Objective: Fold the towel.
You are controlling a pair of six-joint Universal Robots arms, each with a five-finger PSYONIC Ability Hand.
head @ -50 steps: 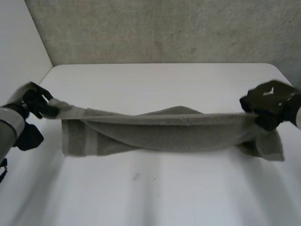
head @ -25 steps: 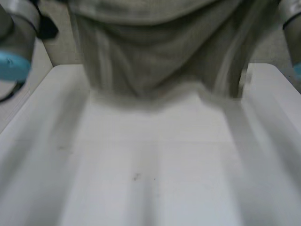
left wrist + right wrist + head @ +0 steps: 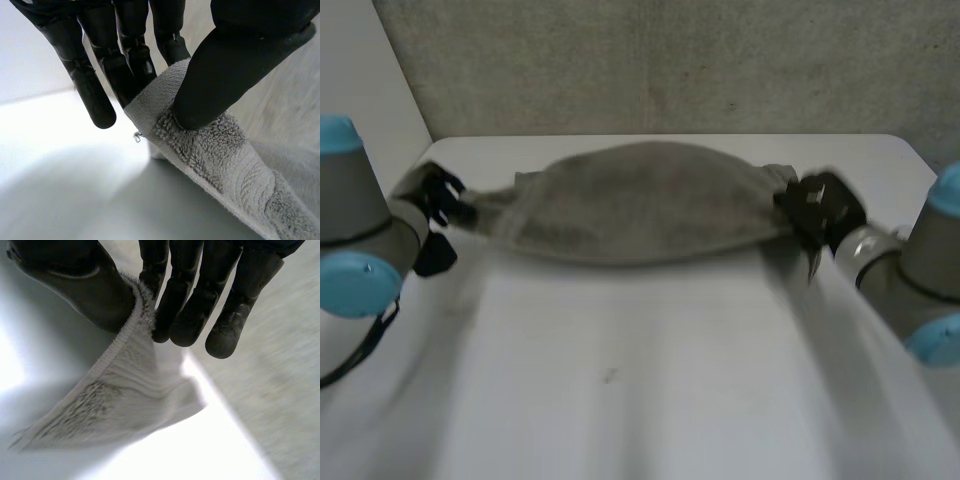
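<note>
Head view gives us one towel (image 3: pixel 640 205), grey, stretched between two hands over the far half of one white bench (image 3: pixel 640 400). It bulges into a rounded shape between them. We cannot tell whether its lower edge touches the bench.

We count two arms. The left arm (image 3: pixel 355 230) comes in at the left side of the bench and the right arm (image 3: pixel 920 280) at the right, each showing two light-blue caps. The left hand (image 3: pixel 435 195) is at the towel's left end and the right hand (image 3: pixel 820 210) at its right end, well apart, with the whole cloth between them.

From the left wrist view we see the left hand pinching the towel. Its thumb (image 3: pixel 220 75) presses a hemmed corner against the fingers (image 3: pixel 125 65), and the cloth runs away from the palm in a woven band.

From the right wrist view we see the right hand pinching it too. The thumb (image 3: pixel 85 290) and fingers (image 3: pixel 175 305) close on the stitched edge, and a corner flap hangs below them above the bench.

One grey concrete wall (image 3: pixel 670 60) stands behind the bench. One small dark speck (image 3: pixel 610 376) marks the bare surface nearer us.
</note>
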